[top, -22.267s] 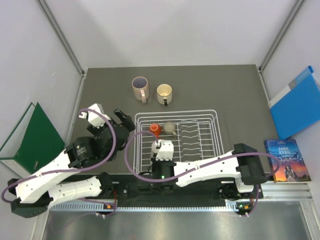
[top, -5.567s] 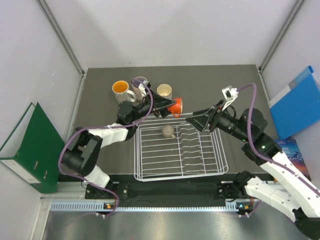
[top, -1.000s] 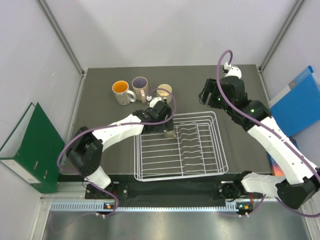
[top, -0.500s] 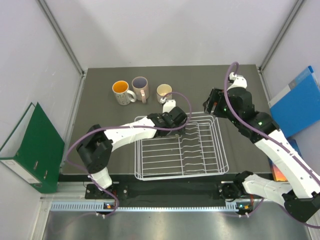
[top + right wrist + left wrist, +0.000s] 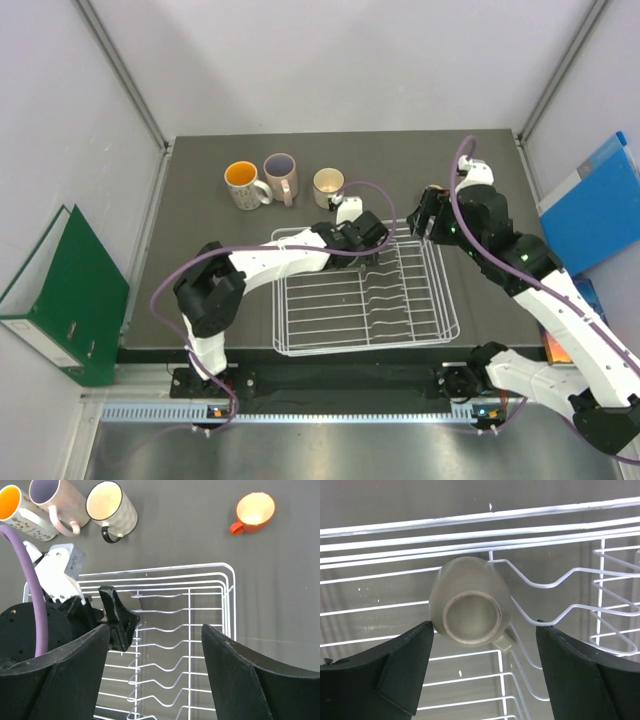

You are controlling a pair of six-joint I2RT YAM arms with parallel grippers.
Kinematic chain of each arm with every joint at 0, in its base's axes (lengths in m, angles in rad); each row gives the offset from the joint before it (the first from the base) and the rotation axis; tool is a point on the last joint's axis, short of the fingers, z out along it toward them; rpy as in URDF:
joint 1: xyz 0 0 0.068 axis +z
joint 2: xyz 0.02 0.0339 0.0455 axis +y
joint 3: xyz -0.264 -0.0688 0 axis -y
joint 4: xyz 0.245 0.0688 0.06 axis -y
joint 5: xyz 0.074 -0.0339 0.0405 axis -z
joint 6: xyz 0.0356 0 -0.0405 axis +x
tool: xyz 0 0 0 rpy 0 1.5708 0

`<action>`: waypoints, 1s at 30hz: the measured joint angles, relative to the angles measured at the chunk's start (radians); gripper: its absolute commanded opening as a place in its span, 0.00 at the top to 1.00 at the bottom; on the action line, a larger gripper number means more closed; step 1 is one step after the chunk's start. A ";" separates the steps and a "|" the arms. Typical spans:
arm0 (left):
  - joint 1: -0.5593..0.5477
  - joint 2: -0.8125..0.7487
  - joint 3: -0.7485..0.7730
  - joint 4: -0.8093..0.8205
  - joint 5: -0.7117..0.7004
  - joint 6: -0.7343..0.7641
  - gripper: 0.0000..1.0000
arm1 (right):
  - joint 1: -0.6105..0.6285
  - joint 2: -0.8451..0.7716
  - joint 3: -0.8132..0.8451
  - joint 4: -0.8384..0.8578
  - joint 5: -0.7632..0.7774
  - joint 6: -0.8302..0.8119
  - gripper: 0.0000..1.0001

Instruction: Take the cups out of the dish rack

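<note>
A small tan cup (image 5: 470, 607) stands upside down in the back part of the white wire dish rack (image 5: 330, 320), handle to the lower right. My left gripper (image 5: 484, 627) hangs open over it, one finger on either side, with a gap at each. From above, the left gripper (image 5: 362, 238) hides this cup. My right gripper (image 5: 155, 630) is open and empty above the rack's (image 5: 200, 580) back right part. On the mat behind the rack stand an orange-inside mug (image 5: 241, 185), a purple-inside mug (image 5: 281, 177), a cream mug (image 5: 328, 186) and a red-orange cup (image 5: 255, 509).
A green binder (image 5: 60, 285) leans at the left wall and a blue folder (image 5: 590, 205) at the right wall. The rack's wavy plate slots (image 5: 540, 586) run just right of the tan cup. The two arms are close together over the rack's back edge.
My left gripper has slid right along the rack's back to above the tan cup, and its jaws have narrowed a little. The right arm has risen and moved toward the rack's back right corner.
</note>
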 measured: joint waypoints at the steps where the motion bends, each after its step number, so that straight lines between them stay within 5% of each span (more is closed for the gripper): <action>1: 0.000 0.006 0.005 0.002 -0.005 -0.004 0.25 | 0.000 -0.004 -0.005 0.002 -0.002 0.000 0.26; 4: -0.001 0.008 0.006 -0.006 -0.030 -0.015 0.35 | 0.000 -0.019 -0.020 0.000 -0.009 0.000 0.27; 9: 0.001 0.022 0.005 0.001 -0.079 -0.021 0.26 | 0.002 -0.029 -0.039 -0.001 -0.021 0.000 0.26; 17: 0.004 0.028 -0.020 -0.008 -0.093 -0.016 0.30 | 0.004 -0.029 -0.043 0.000 -0.025 0.000 0.27; 19: 0.005 0.035 -0.020 -0.008 -0.093 -0.016 0.36 | 0.006 -0.029 -0.043 0.001 -0.026 0.001 0.27; 27: 0.003 0.032 -0.020 -0.009 -0.101 -0.010 0.90 | 0.006 -0.029 -0.043 0.001 -0.026 0.002 0.27; 30: 0.004 0.016 -0.026 -0.023 -0.100 -0.004 1.00 | 0.006 -0.029 -0.043 0.001 -0.026 0.002 0.27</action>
